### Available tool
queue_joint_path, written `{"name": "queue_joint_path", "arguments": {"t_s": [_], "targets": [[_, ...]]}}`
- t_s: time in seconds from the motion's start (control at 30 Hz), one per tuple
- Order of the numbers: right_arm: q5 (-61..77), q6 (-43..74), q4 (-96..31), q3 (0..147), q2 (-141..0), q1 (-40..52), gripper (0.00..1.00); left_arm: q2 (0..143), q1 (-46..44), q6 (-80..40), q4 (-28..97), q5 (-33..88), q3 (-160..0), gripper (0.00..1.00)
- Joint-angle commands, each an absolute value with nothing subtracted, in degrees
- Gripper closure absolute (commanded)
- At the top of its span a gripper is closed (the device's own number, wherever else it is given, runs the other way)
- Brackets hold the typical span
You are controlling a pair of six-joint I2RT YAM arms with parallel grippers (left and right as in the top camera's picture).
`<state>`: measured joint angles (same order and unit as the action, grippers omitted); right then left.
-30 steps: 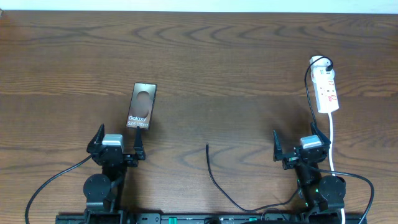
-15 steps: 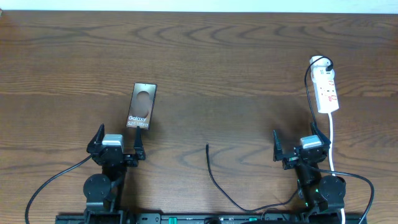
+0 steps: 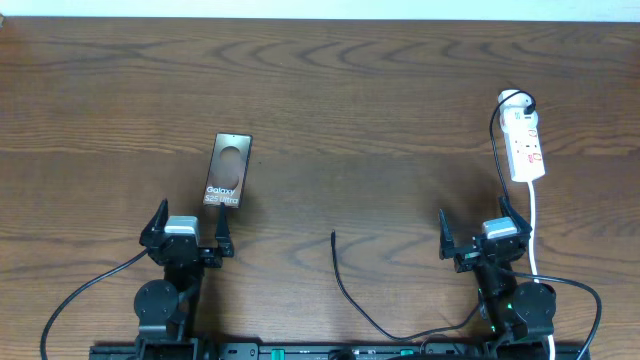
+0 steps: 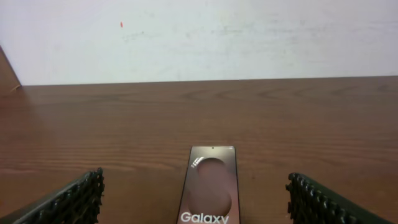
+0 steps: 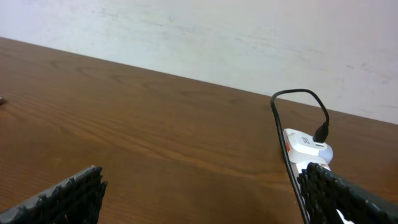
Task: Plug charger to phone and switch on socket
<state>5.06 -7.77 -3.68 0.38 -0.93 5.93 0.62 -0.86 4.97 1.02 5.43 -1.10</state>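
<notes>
**Charger tip lies free between the arms; nothing is gripped.**

The charger lies on the table, its plug tip pointing away from the arms and roughly midway between them. It is well apart from the phone, which lies flat, lettering up, just ahead of the left gripper. The socket lies far right, ahead of the right gripper. Both grippers have their fingers spread wide and hold nothing. Taking the cable looks like the first step: pinch it close behind the tip so the tip does not droop, and steady the phone with the other gripper against sliding. The phone's port cannot be made out. Count: one charger, one phone, one socket, two grippers.
</notes>
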Motion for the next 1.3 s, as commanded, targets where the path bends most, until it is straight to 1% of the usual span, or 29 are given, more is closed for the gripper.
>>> {"name": "queue_joint_path", "arguments": {"t_s": [0.0, 0.1, 0.23, 0.47, 0.6, 0.8, 0.9, 1.0, 1.27], "targets": [[4.62, -7.14, -4.01, 0.32, -0.34, 6.33, 0.01, 0.34, -0.99, 6.00, -0.54, 5.61, -0.80, 0.08], [4.62, -7.14, -4.01, 0.32, -0.34, 6.33, 0.01, 0.58, -0.99, 5.93, -0.80, 5.54, -2.83, 0.07], [4.62, -7.16, -4.01, 0.32, -0.34, 6.33, 0.01, 5.19, -0.99, 4.69, 3.86, 5.52, -10.07, 0.08], [4.62, -7.14, -4.01, 0.32, -0.34, 6.33, 0.01, 29.17, -0.95, 9.80, 14.72, 5.37, -37.08, 0.08], [4.62, -7.14, -4.01, 0.32, -0.34, 6.33, 0.01, 44.42, -0.78, 10.04, 27.42, 5.08, -55.81, 0.08], [4.62, -7.16, -4.01, 0.32, -0.34, 6.33, 0.01, 68.07, -0.56, 10.11, 52.36, 5.34, -85.62, 0.08], [4.62, -7.14, -4.01, 0.32, -0.34, 6.33, 0.01, 78.22, -0.56, 10.50, 63.92, 6.55, -97.19, 0.08], [4.62, -7.14, -4.01, 0.32, -0.34, 6.33, 0.01, 85.34, -0.58, 10.46, 68.97, 7.53, -102.13, 0.08], [4.62, -7.14, -4.03, 0.32, -0.34, 6.33, 0.01, 95.72, -0.58, 10.44, 69.34, 7.51, -102.13, 0.08]]}}
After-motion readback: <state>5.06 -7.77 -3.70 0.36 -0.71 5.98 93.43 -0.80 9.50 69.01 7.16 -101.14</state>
